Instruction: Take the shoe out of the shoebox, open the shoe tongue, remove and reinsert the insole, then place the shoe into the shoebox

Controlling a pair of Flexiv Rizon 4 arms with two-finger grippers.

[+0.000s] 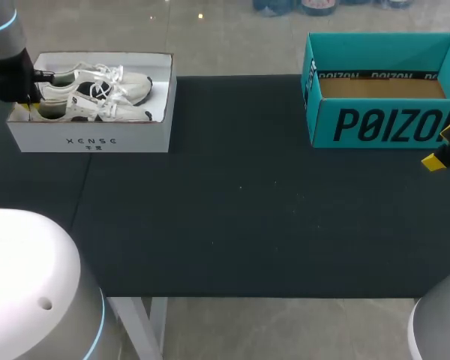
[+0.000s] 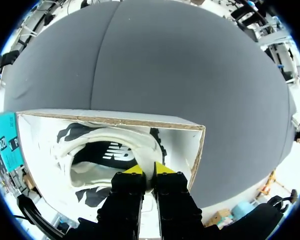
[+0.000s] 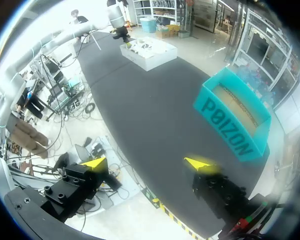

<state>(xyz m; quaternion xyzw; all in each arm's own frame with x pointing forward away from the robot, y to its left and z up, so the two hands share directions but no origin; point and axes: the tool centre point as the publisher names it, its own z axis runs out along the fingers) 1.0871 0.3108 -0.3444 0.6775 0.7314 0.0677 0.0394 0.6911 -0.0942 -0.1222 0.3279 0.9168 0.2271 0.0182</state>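
Left pincer (image 2: 149, 170): narrow, its yellow tips pressed from both sides on the white heel collar of the shoe (image 2: 97, 150). I read this as a hold.
Shoe, place: inside the white shoebox (image 2: 110, 121) at the far left of the surface (image 1: 232, 210), heel end toward my left arm.
Second shoe (image 1: 97, 84): lies alongside in the same box. From the head view I cannot tell which of the two I hold.
Handling, my judgement: light; soft padded upper, so the collar will likely fold under a pull; the sole is stiffer.
Hold, my judgement: a deeper bite on the firm back of the heel, raised heel first.
Risk: loose laces (image 1: 109, 75) may catch the box wall.
Right pincer (image 3: 147, 163): spread wide, empty, near the teal box (image 3: 235, 120).
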